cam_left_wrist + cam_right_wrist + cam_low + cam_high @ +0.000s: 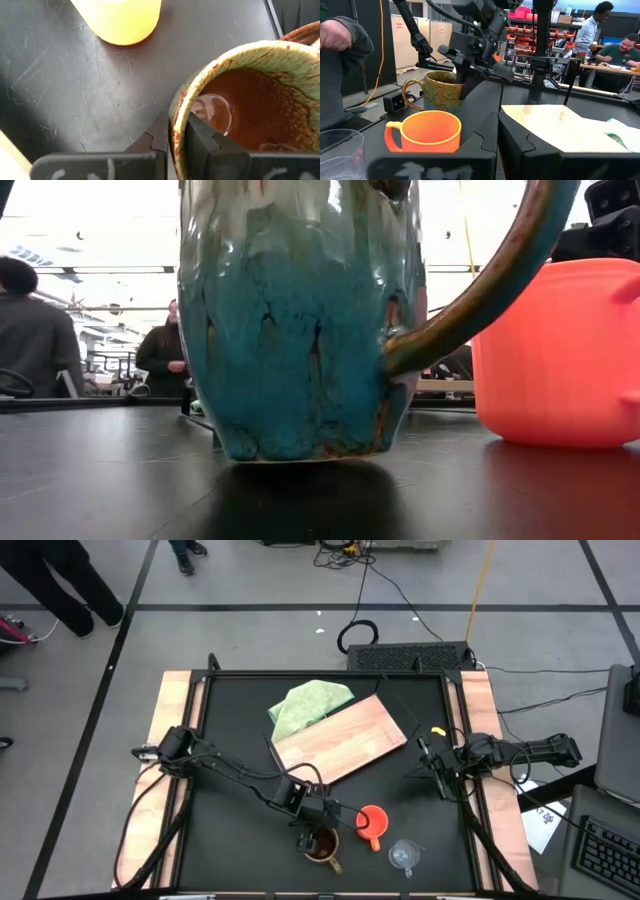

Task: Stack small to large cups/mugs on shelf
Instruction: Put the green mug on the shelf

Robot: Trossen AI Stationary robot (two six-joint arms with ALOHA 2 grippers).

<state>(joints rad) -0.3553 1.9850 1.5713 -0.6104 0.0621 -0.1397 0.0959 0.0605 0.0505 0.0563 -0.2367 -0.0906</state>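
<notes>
Glazed ceramic, crackled teal outside and glossy brown inside: your brown mug (300,330) stands on the matte black surface (230,850), its rim clamped by the left gripper (177,135). Beside it sits the smooth orange cup (372,823). Right gripper (432,762) waits closed, empty.

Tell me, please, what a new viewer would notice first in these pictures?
First, the left gripper at the table's front edge, its fingers pinching the rim of the brown mug. Just beside it stand the orange cup and the clear glass cup, while the wooden board lies bare at the table's middle.
</notes>
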